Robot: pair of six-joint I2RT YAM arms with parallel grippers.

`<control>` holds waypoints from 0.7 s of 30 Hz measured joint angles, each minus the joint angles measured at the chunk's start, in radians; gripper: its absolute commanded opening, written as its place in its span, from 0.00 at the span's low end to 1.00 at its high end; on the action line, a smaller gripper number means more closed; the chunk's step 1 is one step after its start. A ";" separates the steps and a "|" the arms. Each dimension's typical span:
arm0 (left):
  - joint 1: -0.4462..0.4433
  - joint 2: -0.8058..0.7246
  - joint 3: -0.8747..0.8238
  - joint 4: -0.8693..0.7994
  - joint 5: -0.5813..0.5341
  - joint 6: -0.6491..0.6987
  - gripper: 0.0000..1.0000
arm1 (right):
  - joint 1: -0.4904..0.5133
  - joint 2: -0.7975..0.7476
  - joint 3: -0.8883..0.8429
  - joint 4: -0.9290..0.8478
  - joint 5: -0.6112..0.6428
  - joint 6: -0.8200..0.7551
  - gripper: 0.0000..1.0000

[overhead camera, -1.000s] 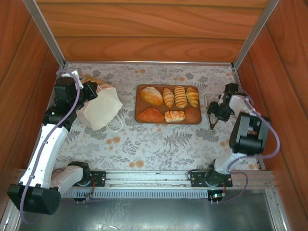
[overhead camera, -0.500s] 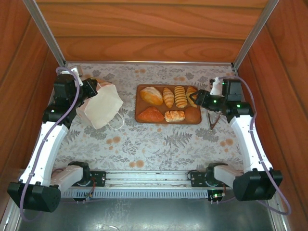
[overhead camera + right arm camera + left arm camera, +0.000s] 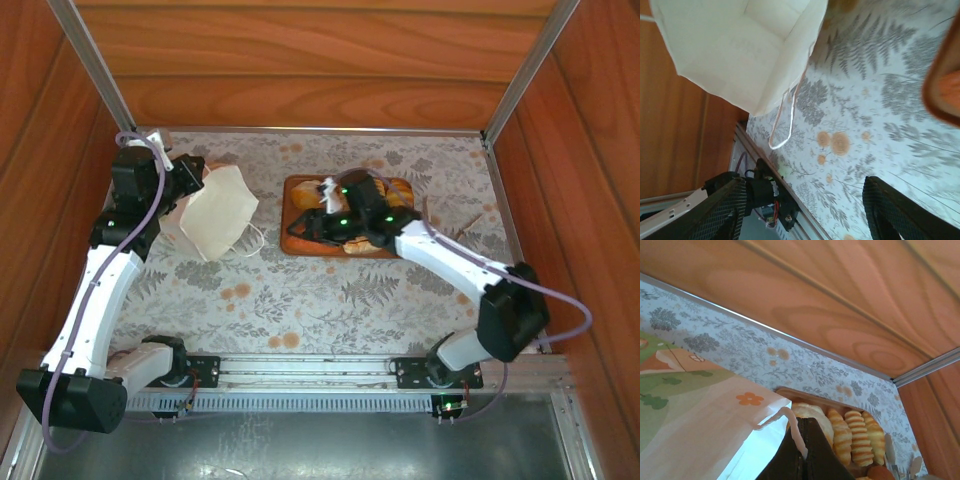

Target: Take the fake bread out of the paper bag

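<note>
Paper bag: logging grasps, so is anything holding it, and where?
The left gripper is shut on the paper bag at a string handle. The right gripper is open and empty.

**Table: a tray and a bag on the cloth**

I see the table [image 3: 330,300] covered edge to edge by a pale cloth [image 3: 875,110] printed with grey ferns and orange flowers. A flat brown tray [image 3: 292,248] lies on it, far of the middle. Left of the tray, apart from it, sits the white bag [image 3: 218,212], tilted. I can't tell how much of it rests on the cloth. Its string loop [image 3: 782,125] reaches the cloth.
</note>
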 measured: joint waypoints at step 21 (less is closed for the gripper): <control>0.001 0.000 0.005 0.007 0.009 -0.002 0.00 | 0.106 0.291 0.221 0.078 0.033 0.090 0.08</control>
